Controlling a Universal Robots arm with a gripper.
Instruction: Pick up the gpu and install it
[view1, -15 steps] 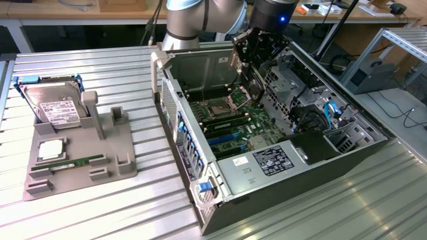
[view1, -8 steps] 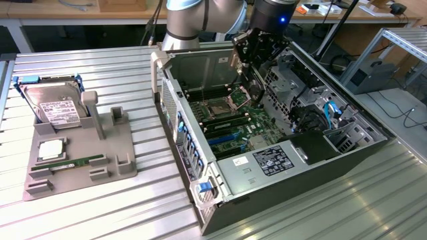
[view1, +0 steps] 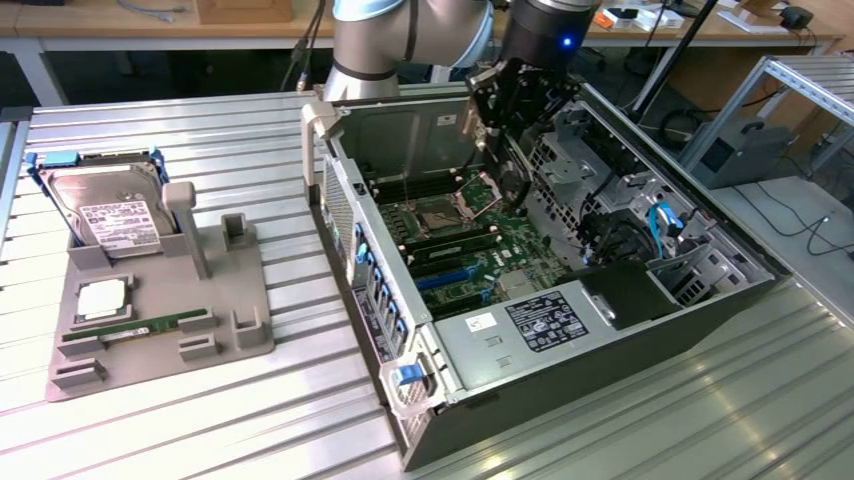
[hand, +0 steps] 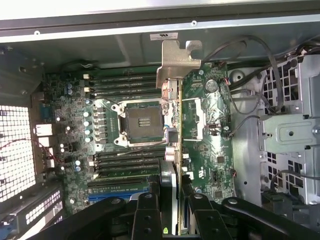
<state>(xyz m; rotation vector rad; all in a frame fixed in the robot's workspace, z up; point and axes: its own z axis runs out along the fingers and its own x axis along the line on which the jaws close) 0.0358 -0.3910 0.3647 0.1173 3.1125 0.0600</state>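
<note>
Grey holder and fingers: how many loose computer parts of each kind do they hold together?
hard drive: 1
processor chip: 1
memory stick: 1
gpu, gripped by the fingers: 1
Total: 4

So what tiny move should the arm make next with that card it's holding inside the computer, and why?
Probably a slow, slight lowering toward the motherboard, keeping the card on edge. The gripper is clamped on the gpu, which hangs edge-on inside the open case, apparently above the board beside the processor socket and not seated. Which slot lies under it I cannot tell.
</note>
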